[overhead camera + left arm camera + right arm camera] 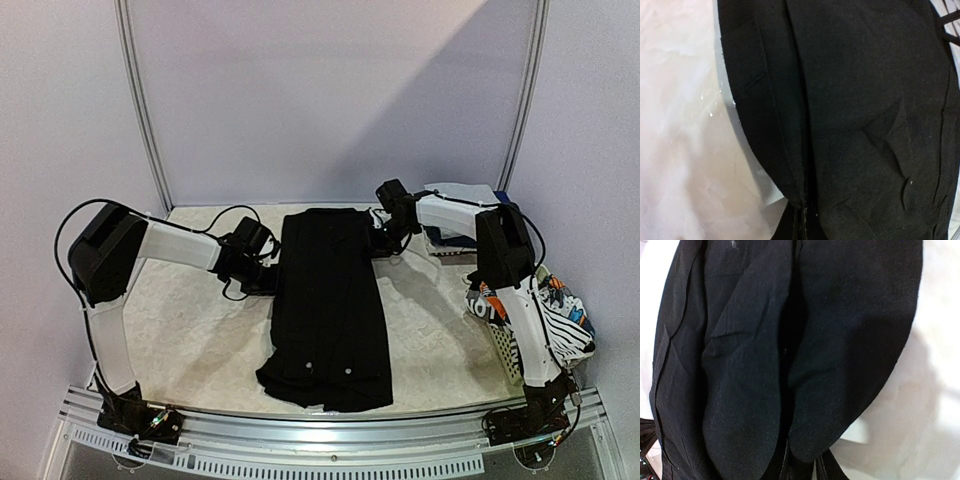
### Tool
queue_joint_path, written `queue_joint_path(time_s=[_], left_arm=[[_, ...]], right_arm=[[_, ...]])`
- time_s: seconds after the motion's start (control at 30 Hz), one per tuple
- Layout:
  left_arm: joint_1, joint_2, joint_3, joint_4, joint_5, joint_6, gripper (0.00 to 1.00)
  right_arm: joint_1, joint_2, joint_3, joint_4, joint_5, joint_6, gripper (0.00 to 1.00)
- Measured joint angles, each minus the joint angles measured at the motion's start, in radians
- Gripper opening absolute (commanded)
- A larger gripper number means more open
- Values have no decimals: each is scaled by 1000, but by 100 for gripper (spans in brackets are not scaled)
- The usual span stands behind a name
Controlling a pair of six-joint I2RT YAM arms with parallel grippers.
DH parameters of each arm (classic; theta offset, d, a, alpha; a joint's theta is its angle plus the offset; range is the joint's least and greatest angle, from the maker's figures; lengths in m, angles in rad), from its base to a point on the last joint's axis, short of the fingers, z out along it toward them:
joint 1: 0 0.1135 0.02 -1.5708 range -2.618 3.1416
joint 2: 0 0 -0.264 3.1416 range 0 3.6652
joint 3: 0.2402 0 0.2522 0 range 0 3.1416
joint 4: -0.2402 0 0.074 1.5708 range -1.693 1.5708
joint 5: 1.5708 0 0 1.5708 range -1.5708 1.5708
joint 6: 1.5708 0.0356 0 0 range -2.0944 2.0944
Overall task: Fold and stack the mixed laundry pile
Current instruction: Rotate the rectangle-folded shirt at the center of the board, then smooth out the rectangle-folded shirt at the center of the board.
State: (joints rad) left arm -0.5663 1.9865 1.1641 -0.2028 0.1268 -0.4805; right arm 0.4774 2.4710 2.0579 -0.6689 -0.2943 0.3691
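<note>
A large black garment [330,310] lies stretched in a long strip down the middle of the table, narrow at the far end and wider near me. My left gripper [271,273] is at its left edge, shut on a fold of the black cloth [850,125]. My right gripper [379,243] is at its upper right edge, with a doubled fold of the same cloth [840,340] pinched between its jaws. The fingers of both are visible at the bottom edge of the wrist views. More of the laundry, printed orange, black and white pieces [560,312], hangs at the right.
A white lattice basket [503,347] stands at the right edge behind the right arm, with the printed pieces draped over it. Folded navy and white cloth [452,232] lies at the back right corner. A metal rail [330,432] runs along the near edge.
</note>
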Motion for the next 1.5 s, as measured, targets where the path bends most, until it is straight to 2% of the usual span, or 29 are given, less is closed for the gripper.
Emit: queue_joint_path(time_s=[0.23,0.37,0.47,0.57,0.87,1.1,1.2,1.33,1.5], left_arm=[[0,-14,-47,84,-7,-53,0],[0,-11,-40,82,-10,-56,6],[-2,-11,-39,79,-16,-60,15],[-9,-14,-35,75,-32,-64,27],[-44,-76,-35,-38,-133,-42,47],[-122,-233,-35,-133,-251,-18,52],[-164,-292,-46,-161,-302,-10,51],[-219,-378,-112,-196,-346,-13,44],[-279,-440,-209,-237,-353,-41,45]], right_arm=[[-3,37,61,-45,13,-16,21],[-10,26,42,-34,41,-5,29],[-14,13,28,-31,78,5,37],[-17,-6,3,-26,124,13,41],[-21,-102,-138,-33,205,16,42],[5,-256,-280,-20,175,2,41],[31,-329,-320,25,135,-2,36],[51,-392,-380,116,48,2,22],[66,-396,-444,195,-33,18,20]])
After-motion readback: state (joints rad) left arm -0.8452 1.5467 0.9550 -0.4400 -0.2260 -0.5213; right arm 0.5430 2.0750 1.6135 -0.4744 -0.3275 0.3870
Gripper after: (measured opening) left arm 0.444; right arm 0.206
